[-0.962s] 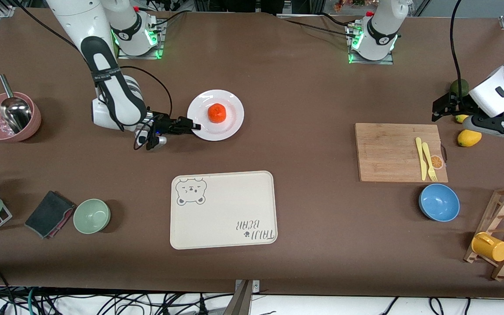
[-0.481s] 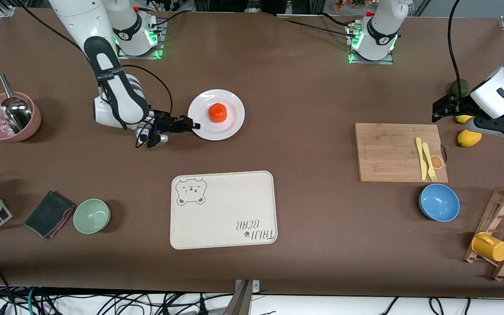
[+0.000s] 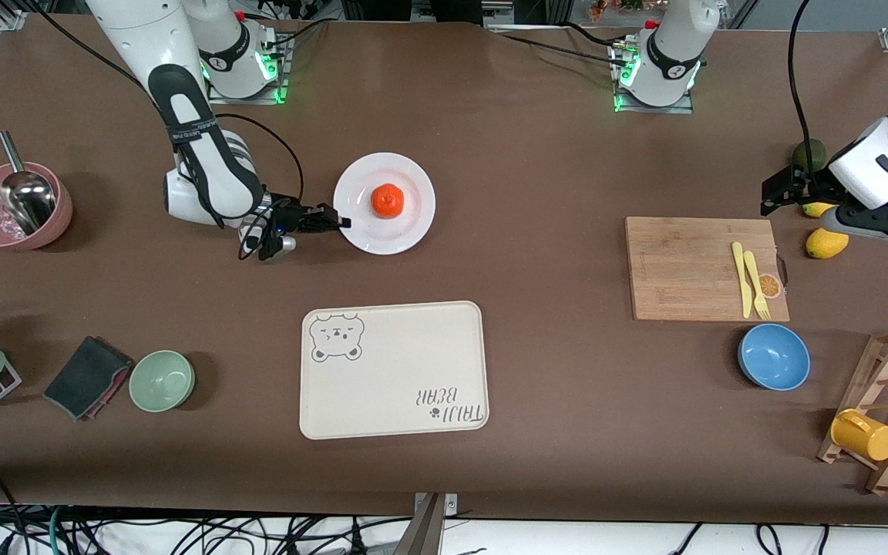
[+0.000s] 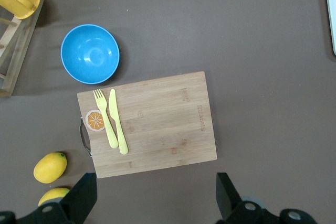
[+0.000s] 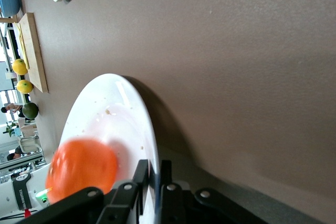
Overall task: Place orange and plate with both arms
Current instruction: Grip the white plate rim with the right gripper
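The plate point(image 3: 385, 203) is gripped at its rim by the right hand point(image 3: 338, 223), whose fingers point(image 5: 140, 178) are clamped on either side of the edge toward the right arm's end of the tabletop point(image 3: 521, 169). In the right wrist view the plate is seen tilted, its gripped edge raised off the tabletop with a shadow beneath it. The orange point(image 3: 387, 200) is carried on the plate, near its middle. A cream tray point(image 3: 392, 370) is laid nearer to the front camera than the plate, well apart from it. The left hand point(image 4: 152, 203) is held released, its fingers spread wide, over the tabletop by the cutting board point(image 3: 702, 267) at the left arm's end, where that arm waits. A yellow fork point(image 3: 756, 284) and knife point(image 3: 741, 279) are laid on the board, a blue bowl point(image 3: 773, 356) is set nearer to the front camera than the board, and a lemon point(image 3: 826, 243) is seen beside the board.
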